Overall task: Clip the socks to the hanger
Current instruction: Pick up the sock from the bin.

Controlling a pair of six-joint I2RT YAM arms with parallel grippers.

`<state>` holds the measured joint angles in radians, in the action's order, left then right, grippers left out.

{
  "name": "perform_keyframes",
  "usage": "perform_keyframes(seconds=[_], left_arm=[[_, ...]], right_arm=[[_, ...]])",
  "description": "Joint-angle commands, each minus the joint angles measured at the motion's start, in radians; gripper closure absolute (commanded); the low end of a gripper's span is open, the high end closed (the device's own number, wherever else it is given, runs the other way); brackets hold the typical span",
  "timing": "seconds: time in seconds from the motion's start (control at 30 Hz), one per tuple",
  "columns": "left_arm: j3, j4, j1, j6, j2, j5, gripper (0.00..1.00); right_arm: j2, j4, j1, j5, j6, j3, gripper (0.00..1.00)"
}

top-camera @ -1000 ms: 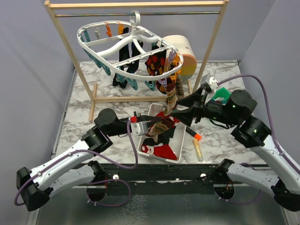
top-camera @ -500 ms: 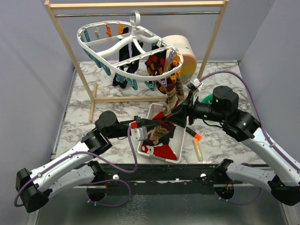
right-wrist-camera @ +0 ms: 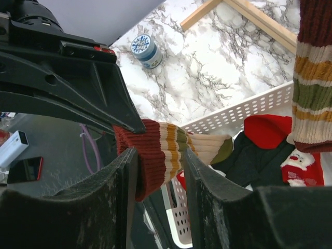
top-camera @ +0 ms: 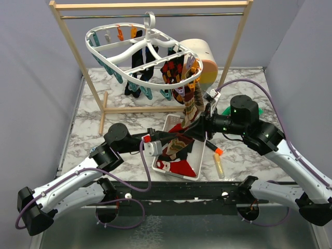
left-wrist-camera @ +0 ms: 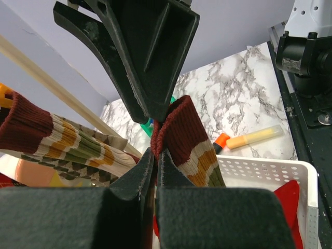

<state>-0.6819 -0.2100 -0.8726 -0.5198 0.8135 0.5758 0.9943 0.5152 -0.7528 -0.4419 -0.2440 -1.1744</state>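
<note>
My left gripper (top-camera: 175,138) is shut on the maroon cuff of a striped sock (left-wrist-camera: 193,148) and holds it above the white tray (top-camera: 198,165). My right gripper (right-wrist-camera: 158,163) is open, its jaws standing either side of that same cuff (right-wrist-camera: 155,155), tip to tip with the left gripper (right-wrist-camera: 67,78). The white oval hanger (top-camera: 111,49) hangs from the rod at the back. Black socks (top-camera: 139,72), an argyle sock (top-camera: 173,71) and a striped sock (top-camera: 191,104) hang from its clips. Red and black socks (top-camera: 181,167) lie in the tray.
The wooden rack (top-camera: 78,57) straddles the back of the marble table. A beige cylinder (top-camera: 203,56) stands behind the hanger. Two markers (top-camera: 218,158) lie right of the tray. A small blue-lidded jar (right-wrist-camera: 147,50) sits on the table.
My right gripper has moved down toward the held sock, and its open jaws now stand round the cuff. The left gripper has kept its grip and shifted only slightly.
</note>
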Motion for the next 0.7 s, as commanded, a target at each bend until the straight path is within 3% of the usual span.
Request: perform_keyframes(seconds=[0.0, 0.27, 0.43, 0.57, 0.67], left_arm=[[-0.008, -0.034, -0.005, -0.001, -0.015, 0.010, 1.00], [-0.011, -0.034, -0.005, -0.001, -0.012, -0.005, 1.00], [-0.015, -0.035, -0.005, 0.000, -0.006, -0.020, 1.00], [-0.015, -0.035, -0.005, -0.002, -0.004, -0.031, 1.00], [-0.012, -0.035, -0.005, -0.003, -0.008, -0.040, 1.00]], right_arm=[[0.009, 0.028, -0.005, -0.010, -0.002, 0.014, 0.56], [0.029, 0.026, -0.005, -0.069, -0.003, 0.010, 0.58], [0.053, 0.026, -0.005, -0.119, -0.012, 0.007, 0.65], [0.059, 0.019, -0.005, -0.136, -0.024, 0.009, 0.79], [0.045, 0.010, -0.005, -0.093, -0.036, 0.008, 0.95]])
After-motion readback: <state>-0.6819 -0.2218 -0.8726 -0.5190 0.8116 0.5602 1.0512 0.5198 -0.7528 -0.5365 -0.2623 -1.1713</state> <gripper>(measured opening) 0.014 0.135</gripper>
